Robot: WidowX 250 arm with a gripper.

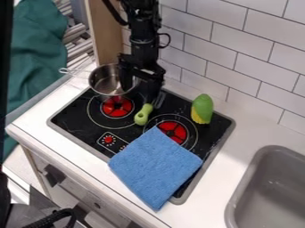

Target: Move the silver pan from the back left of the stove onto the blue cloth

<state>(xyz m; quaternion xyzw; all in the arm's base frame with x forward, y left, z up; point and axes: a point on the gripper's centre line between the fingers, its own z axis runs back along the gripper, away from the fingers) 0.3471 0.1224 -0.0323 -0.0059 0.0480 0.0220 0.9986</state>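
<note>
Metal pot at stovetop's far L corner, handle pointing L. Claw open, fingers apart, at pot's R side. Green-handled utensil just below claw. Blue cloth nearer camera, partly on stovetop; green/yellow item R.

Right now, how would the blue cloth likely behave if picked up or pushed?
The blue cloth would probably droop from wherever it is pinched, since it looks like soft fabric. Thin as it looks, it is likely light for its spread. Pushed, it may bunch rather than roll, as it lies flat across the stovetop and counter.
</note>
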